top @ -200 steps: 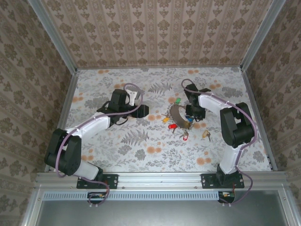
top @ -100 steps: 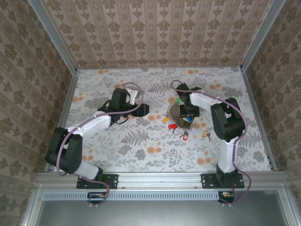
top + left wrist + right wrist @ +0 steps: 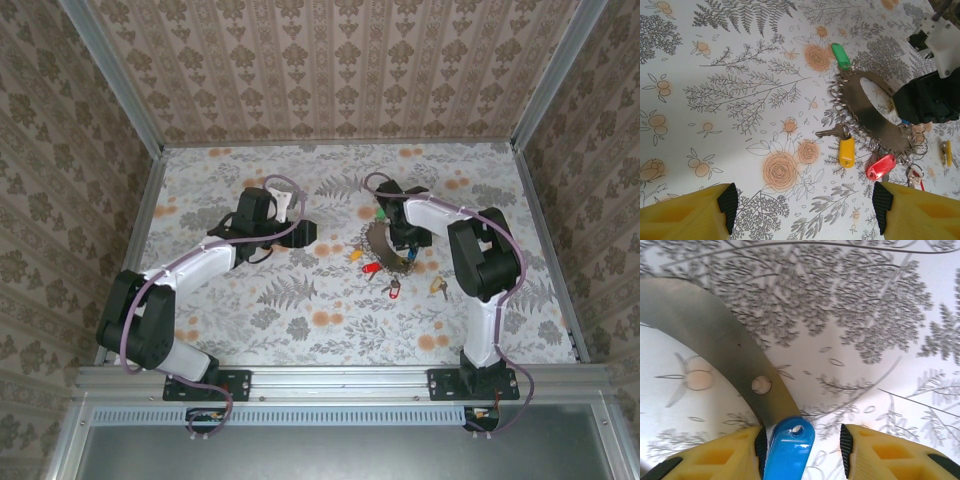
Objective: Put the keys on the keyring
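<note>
The keyring is a flat grey-brown crescent band lying on the floral table, with small wire rings along its edge. Green, yellow and red keys hang from it. My right gripper sits low over the keyring's right end. Between its parted fingers stands a blue key, touching the left pad, with a gap to the right pad. The band's tip, with a punched hole, lies just ahead. My left gripper hovers open and empty left of the keyring.
A second yellow key and a red-ringed key lie loose on the table near the band's lower right. The patterned walls stand well back, with open floral surface left and front of the arms.
My right arm folded in towards the centre, its gripper shifting slightly left over the keyring, then back a little. The left arm has not moved.
</note>
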### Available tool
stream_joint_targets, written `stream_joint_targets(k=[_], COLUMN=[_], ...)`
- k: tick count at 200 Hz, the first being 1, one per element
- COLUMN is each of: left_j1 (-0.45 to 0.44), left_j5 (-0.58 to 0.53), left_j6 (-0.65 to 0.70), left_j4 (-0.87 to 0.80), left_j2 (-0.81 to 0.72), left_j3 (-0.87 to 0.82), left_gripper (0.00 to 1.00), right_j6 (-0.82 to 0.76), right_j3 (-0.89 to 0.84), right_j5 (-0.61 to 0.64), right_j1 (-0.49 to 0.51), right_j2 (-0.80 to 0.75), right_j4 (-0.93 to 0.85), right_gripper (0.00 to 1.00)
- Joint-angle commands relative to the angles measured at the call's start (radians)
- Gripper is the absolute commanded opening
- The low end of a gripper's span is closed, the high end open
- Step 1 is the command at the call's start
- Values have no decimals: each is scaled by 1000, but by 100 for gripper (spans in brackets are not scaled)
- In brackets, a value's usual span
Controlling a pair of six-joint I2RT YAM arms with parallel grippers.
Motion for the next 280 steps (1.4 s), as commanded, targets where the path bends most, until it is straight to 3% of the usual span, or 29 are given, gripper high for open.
stream_joint_targets(k=[1,38,68,97,134,174,198,244,280], left_j1=[2,3,3,1,-68,-79,-80,-77,-77], left_j5=[-21,-24,-25,26,34,73,77,82,86], left_j6=[-8,-11,-9,24,163,134,120,97,98], left_j4=[-9,-7,-11,-2,-76,-25,-5,21,5], left_j2=[-6,-5,-4,6,24,45,60,73,49], left_j3=[-15,-19,-19,-11,63,61,55,35,-8], left_gripper=[75,75,75,75,73,72,70,70,70], right_j6=[23,65,130,149,11,-129,-139,-157,-144], right_j3=[-21,-47,-100,-139,-52,79,108,86,4], right_j5=[97,53,-132,-307,-370,-427,-503,-483,-673], right_j1=[-4,-18,-49,-85,-137,-173,-170,-118,-62], right_j2=[-68,-75,-128,-182,-123,25,72,74,-14], right_j4=[-45,-70,-23,66,42,10,-15,-74,-4], right_gripper=[45,45,41,48,53,52,48,36,36])
